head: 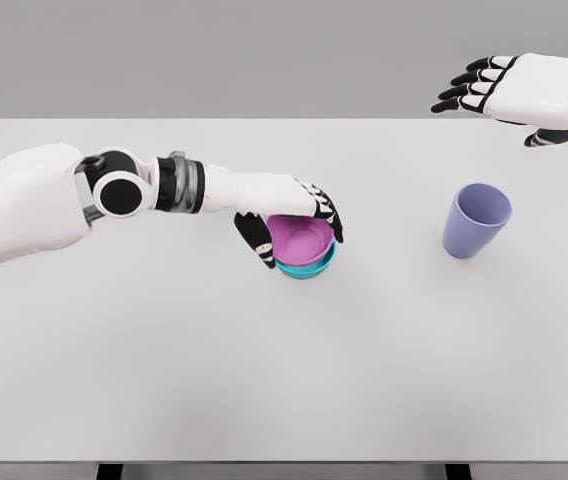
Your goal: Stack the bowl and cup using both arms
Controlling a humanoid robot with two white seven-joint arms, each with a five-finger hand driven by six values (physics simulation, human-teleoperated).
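Pretty flat, even lighting here, bright but not blown out, typical clean sim render. Light seems to come from above: soft faint shadows sit right under the purple cup [476, 220] and the stacked bowls [304, 248], with a hazy one under the left arm [84, 195]. The white table [284, 380] shows no glare, everything's sharp, no edge warping
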